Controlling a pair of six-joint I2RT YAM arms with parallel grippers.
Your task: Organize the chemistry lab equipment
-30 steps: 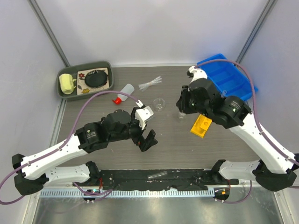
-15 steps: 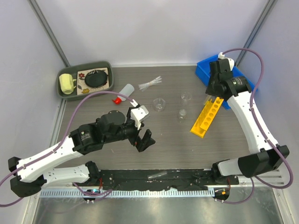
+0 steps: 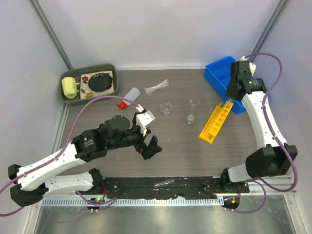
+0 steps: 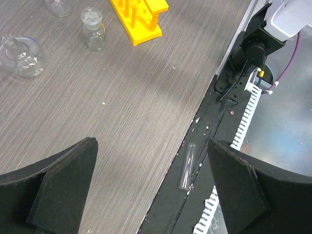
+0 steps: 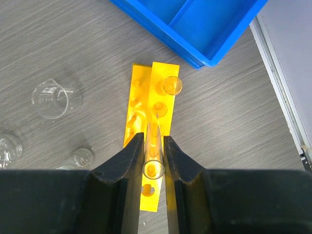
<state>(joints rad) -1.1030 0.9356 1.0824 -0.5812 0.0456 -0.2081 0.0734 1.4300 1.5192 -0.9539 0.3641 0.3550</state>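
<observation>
Resting at far left, a green tray (image 3: 87, 68) holds a yellow mug (image 3: 70, 87). Just right of it, a white squeeze bottle (image 3: 130, 95) lies on its side, with thin pipettes (image 3: 157, 87) beyond. The left gripper (image 3: 150, 134) hovers, fingers spread wide and empty. Clear beakers (image 3: 166, 108) stand mid-table. The right gripper (image 3: 229, 100) pinches a clear tube (image 5: 154, 151) over the yellow rack (image 3: 214, 126), beside a blue bin (image 3: 219, 73). Any print is too small to read.
</observation>
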